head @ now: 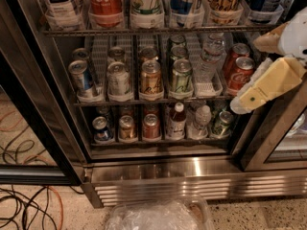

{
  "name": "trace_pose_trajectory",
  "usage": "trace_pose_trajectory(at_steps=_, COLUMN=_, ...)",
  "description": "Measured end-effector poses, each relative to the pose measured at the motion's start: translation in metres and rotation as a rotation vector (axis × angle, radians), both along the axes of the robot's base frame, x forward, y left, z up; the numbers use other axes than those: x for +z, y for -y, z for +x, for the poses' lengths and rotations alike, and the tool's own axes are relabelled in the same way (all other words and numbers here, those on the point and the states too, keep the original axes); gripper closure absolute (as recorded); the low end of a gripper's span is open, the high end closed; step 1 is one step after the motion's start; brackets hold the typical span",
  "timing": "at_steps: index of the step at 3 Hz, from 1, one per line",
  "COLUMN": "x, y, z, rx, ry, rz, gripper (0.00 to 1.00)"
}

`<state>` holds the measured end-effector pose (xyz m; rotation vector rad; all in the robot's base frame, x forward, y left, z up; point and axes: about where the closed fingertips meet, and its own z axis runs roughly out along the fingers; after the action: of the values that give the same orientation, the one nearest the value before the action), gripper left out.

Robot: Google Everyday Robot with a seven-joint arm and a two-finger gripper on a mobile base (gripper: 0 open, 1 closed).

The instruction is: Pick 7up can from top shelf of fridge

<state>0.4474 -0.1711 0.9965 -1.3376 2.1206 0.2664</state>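
Observation:
The 7up can (146, 4), white with green and yellow markings, stands on the top shelf (158, 31) of the fridge (192, 174), between a red Coca-Cola can (105, 4) and a blue can (184, 4). Its lid is cut off by the frame's top edge. My gripper (245, 74) hangs at the right, in front of the fridge's right door frame, lower than the can and well to its right. Its two cream fingers are apart, open, with nothing between them.
Two lower wire racks hold small cans (151, 78) and bottles (176, 121). The black-framed glass door (33, 114) stands open at the left. Cables (24, 205) lie on the floor at the left. A plastic-lined bin (158, 217) sits below the steel grille.

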Motion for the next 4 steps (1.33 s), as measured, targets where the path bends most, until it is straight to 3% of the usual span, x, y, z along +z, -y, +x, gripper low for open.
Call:
trace_pose_trajectory(at_steps=1, x=0.012, y=-0.024, z=0.003, rx=0.015, ry=0.068, rz=0.041, gripper=0.0)
trace_pose_trajectory(at_steps=2, x=0.013, y=-0.025, z=0.003, rx=0.016, ry=0.07, rz=0.044, gripper=0.0)
trace_pose_trajectory(at_steps=3, x=0.013, y=-0.033, z=0.005, rx=-0.027, ry=0.092, rz=0.108, gripper=0.0)
trace_pose_trajectory(at_steps=4, x=0.016, y=-0.05, z=0.013, rx=-0.104, ry=0.13, rz=0.226, gripper=0.0)
